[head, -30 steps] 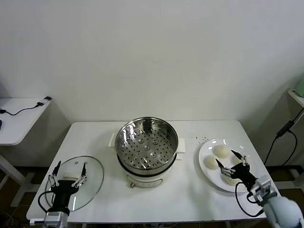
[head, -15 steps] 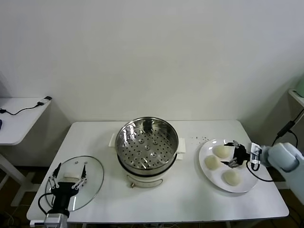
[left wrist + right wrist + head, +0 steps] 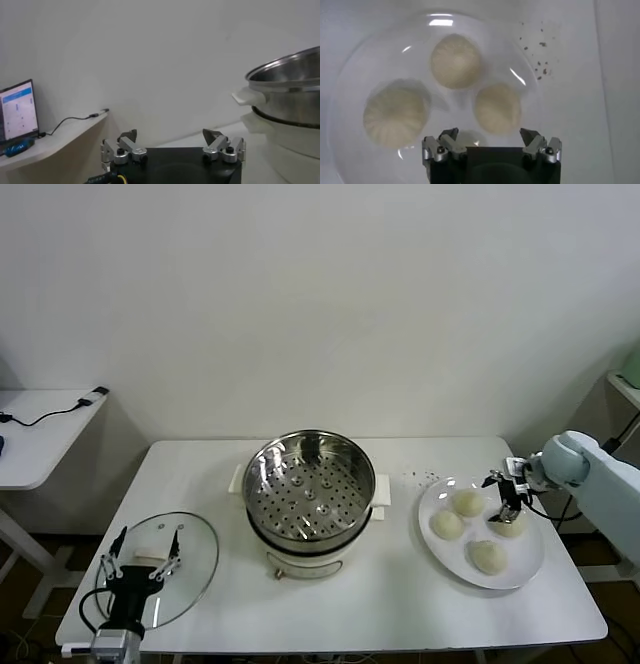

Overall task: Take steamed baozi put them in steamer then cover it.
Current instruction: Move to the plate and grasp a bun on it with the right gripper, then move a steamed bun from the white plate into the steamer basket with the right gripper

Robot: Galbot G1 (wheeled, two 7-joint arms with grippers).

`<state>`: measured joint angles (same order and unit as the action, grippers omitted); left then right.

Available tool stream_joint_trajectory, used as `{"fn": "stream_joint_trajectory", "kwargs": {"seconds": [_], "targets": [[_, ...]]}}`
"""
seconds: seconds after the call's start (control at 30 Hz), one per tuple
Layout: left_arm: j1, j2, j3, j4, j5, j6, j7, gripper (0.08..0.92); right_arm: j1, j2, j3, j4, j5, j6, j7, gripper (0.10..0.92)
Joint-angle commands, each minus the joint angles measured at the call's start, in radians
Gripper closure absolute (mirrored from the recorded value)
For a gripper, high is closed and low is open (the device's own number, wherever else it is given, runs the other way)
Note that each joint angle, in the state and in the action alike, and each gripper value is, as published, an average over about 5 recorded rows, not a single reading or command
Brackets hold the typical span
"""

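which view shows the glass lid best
The head view: the glass lid lies flat on the table, left of the steamer, under the open left hand. Neither wrist view shows the lid.

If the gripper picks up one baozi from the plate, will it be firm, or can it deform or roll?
The baozi look soft and puffy, so they probably dent under a tight squeeze. Their rounded shape suggests one could roll on the smooth white plate if nudged. The open right gripper hovers above them.
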<state>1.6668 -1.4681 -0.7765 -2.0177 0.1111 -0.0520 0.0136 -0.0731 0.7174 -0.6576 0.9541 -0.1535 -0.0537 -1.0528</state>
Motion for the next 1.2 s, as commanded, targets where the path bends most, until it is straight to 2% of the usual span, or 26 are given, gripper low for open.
{"fn": "stream_joint_trajectory", "kwargs": {"seconds": [0.03, 0.33, 0.67, 0.93, 1.2], "targets": [[-0.002, 0.001, -0.001, 0.003, -0.005, 0.005, -0.001, 0.177, 0.131, 0.163, -0.152, -0.228, -0.037, 0.064, -0.028, 0.203], [-0.004, 0.002, -0.007, 0.019, -0.005, 0.005, 0.000, 0.177, 0.120, 0.225, -0.148, -0.317, -0.046, 0.099, -0.034, 0.203], [-0.011, 0.004, -0.006, 0.029, -0.001, 0.006, 0.000, 0.177, 0.127, 0.243, -0.150, -0.344, -0.035, 0.111, -0.066, 0.205], [-0.008, 0.004, -0.009, 0.031, 0.000, 0.006, 0.000, 0.177, 0.130, 0.242, -0.155, -0.334, -0.014, 0.110, -0.091, 0.356], [-0.003, 0.003, -0.014, 0.027, 0.000, 0.005, -0.001, 0.177, 0.172, 0.218, -0.195, -0.277, 0.040, 0.118, -0.104, 0.389]]}}
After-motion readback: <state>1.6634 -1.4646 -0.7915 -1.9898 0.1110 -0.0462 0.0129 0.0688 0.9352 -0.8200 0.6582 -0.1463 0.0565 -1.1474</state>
